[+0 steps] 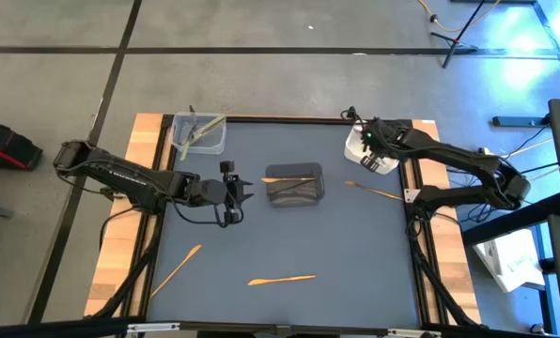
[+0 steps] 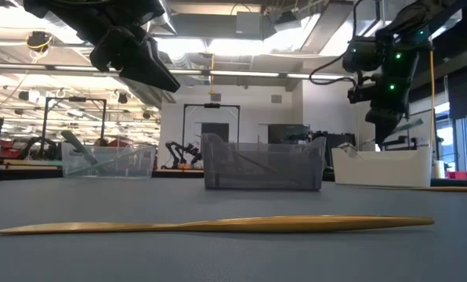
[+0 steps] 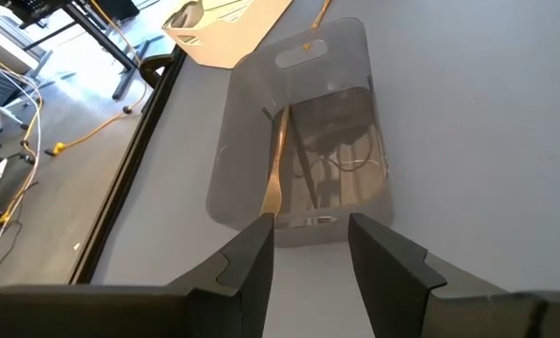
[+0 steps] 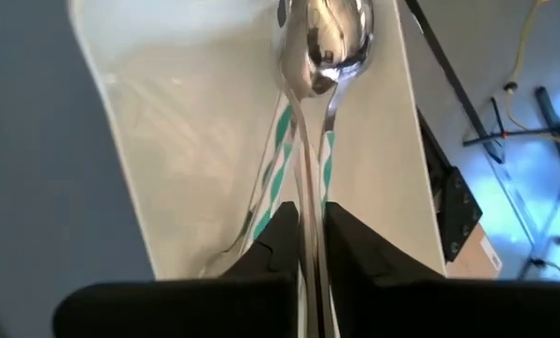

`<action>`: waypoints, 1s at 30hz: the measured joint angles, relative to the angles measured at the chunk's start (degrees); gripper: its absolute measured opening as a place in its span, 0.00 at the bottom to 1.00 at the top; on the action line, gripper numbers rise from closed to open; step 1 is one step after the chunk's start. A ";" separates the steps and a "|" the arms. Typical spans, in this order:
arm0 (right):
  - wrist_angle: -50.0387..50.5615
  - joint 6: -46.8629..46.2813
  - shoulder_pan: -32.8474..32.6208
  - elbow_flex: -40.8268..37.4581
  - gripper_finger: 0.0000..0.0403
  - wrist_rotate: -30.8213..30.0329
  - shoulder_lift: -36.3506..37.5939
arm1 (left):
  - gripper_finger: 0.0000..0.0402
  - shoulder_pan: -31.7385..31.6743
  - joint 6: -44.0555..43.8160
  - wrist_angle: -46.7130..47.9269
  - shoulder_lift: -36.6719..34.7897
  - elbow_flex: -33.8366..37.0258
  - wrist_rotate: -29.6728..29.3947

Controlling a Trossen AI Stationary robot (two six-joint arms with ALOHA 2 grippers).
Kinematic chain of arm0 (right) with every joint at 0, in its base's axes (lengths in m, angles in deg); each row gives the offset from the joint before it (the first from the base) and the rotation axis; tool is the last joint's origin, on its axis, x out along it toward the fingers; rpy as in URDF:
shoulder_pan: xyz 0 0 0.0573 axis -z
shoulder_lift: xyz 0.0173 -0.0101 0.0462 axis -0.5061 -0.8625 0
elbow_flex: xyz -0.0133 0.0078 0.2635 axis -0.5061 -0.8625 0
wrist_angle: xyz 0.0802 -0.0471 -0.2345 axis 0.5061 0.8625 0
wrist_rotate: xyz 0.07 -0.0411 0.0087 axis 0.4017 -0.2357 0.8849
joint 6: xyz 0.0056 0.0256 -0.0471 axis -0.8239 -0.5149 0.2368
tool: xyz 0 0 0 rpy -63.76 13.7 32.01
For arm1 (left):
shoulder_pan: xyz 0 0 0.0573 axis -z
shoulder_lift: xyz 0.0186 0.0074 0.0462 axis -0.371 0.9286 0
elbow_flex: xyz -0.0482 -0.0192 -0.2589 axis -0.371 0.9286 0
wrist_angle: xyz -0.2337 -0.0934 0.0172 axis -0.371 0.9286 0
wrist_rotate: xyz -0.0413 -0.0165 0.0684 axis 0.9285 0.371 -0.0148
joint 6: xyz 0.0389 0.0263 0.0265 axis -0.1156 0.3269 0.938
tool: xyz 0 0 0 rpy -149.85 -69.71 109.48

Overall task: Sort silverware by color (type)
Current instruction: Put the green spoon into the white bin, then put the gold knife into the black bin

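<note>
One silver spoon pinched in right gripper over white bin, upper right; may snag on release. Left gripper apart, empty.

A dark grey translucent bin sits mid-desk, one slim tan utensil inside. A clear bin stands at the far left corner, a white bin at the far right. Three tan utensils lie loose: one right of the grey bin, two nearer the front.
</note>
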 joint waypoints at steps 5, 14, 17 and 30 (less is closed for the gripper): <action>-0.38 -0.94 0.00 -0.80 0.16 -2.46 -2.98 | 0.33 0.00 -0.11 -0.01 0.00 0.00 0.00; 5.08 -2.80 -0.17 3.38 0.40 -4.66 -3.42 | 0.33 0.00 -0.18 -0.03 0.00 0.00 0.00; 7.52 -4.69 -0.63 6.04 0.41 -1.65 -1.83 | 0.33 0.01 -0.20 -0.03 0.00 0.00 0.00; 13.89 -12.87 -19.20 7.61 0.41 22.12 0.99 | 0.33 0.05 -1.57 -0.04 0.00 0.00 0.14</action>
